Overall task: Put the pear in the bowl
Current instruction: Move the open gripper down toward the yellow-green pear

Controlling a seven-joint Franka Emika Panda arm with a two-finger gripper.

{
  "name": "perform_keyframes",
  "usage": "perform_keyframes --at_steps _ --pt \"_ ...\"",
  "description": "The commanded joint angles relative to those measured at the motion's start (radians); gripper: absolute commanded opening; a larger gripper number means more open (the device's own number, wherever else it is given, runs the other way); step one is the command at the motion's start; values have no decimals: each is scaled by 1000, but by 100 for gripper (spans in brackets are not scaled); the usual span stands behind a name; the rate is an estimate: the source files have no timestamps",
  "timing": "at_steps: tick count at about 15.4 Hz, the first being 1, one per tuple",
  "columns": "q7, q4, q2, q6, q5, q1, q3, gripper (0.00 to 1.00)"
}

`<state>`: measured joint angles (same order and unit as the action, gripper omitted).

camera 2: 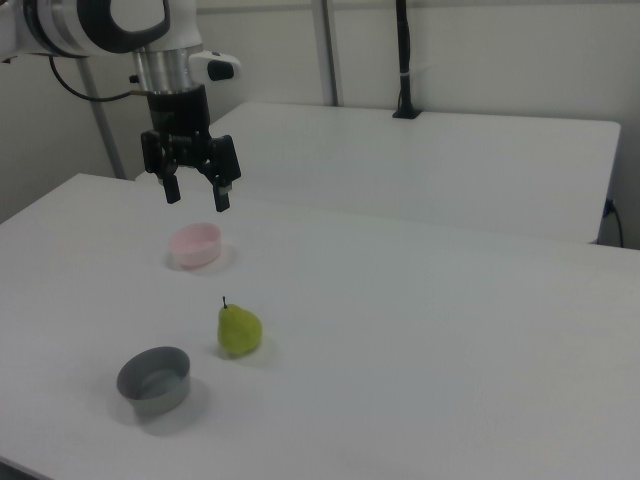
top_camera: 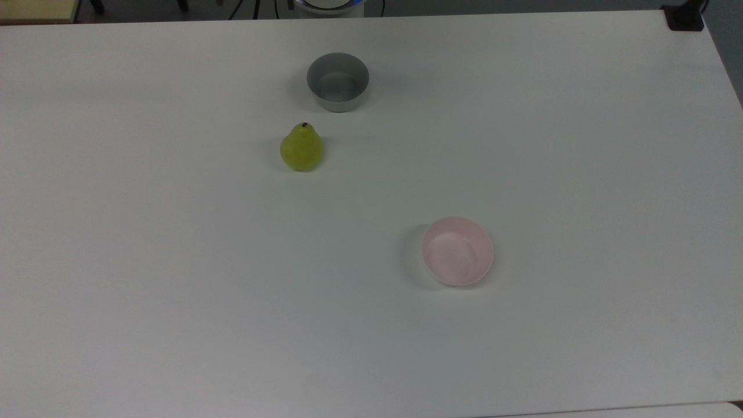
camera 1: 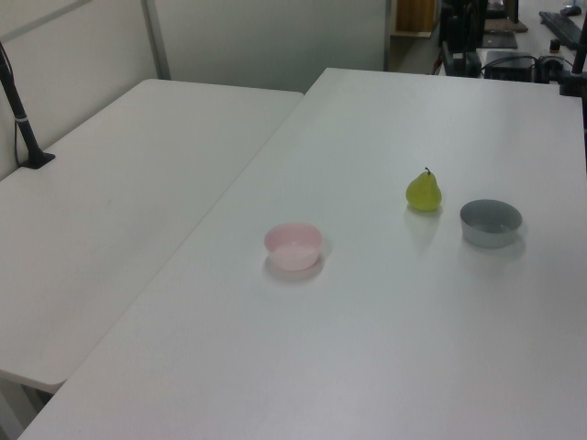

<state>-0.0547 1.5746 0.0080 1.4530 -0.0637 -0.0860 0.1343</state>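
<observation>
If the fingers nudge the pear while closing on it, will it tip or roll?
Probably yes. The pear stands upright on its rounded base with a narrow top, so a side push likely topples it. Its glossy, curved skin may slip between the open gripper fingers; once over, it would roll in an arc.

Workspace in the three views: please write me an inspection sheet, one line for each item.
Surface: white table, bare apart from three things.
Job's things: pear upright on the table, stem up, not in any bowl; pink bowl empty, well apart from the pear.
Clutter: grey bowl empty, near the pear, not touching.
End effector: open, holding nothing, raised above the table.
Cables: dark cable by the arm.
Surroundings: second white table alongside; black post on it.
</observation>
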Motion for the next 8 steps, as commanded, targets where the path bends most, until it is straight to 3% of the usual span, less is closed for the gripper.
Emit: perform_keyframes --at_steps 1,4,8 --pt "-27 -18 26 18 78 2 16 100" --pt "-27 -18 21 53 130 31 18 100" --pt "-13 -18 24 66 120 34 16 100"
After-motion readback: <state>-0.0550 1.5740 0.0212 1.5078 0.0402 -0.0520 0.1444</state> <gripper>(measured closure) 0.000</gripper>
